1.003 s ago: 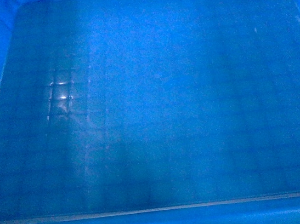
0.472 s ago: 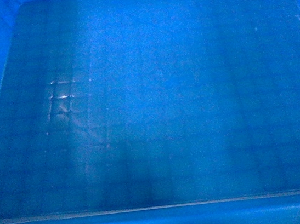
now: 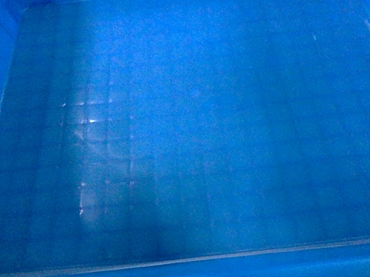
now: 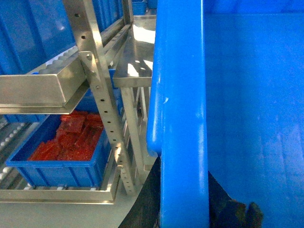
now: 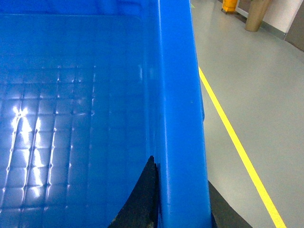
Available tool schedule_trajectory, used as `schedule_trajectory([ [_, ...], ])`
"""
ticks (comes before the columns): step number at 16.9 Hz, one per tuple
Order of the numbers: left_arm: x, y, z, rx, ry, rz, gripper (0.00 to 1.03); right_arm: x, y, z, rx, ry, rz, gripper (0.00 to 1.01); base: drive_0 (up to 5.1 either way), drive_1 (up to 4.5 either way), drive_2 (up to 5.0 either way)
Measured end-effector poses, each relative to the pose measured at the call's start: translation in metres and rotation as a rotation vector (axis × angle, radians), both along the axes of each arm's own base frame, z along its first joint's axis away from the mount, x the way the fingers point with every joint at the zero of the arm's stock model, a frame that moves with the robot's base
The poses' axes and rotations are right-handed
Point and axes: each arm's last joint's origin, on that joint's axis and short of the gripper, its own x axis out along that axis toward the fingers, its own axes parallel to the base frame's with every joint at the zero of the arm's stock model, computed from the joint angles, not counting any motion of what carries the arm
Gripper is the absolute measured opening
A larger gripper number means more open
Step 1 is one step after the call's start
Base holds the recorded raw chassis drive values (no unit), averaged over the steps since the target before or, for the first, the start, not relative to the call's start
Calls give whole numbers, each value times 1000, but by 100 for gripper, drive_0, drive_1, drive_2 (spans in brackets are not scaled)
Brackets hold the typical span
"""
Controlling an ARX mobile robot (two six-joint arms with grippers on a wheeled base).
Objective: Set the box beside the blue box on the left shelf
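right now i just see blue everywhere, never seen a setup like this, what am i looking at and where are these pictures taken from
A wheeled robot with two arms is carrying a large glossy blue plastic crate. The head camera looks straight down into it, so its gridded floor fills that picture. Each wrist camera looks along one side rim. The left tool and right tool each clamp a rim, a dark finger on either side. The crate looks empty. Left of it stands a metal shelf rack holding a smaller blue bin of red pieces. On the right is grey floor with a yellow line.
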Motion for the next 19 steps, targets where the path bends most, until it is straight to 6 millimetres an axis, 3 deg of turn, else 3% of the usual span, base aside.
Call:
schedule_trajectory([
  [19, 0, 0, 0, -1, -3, 1, 10, 0, 0, 0, 1, -1, 0, 10, -476, 116, 362],
])
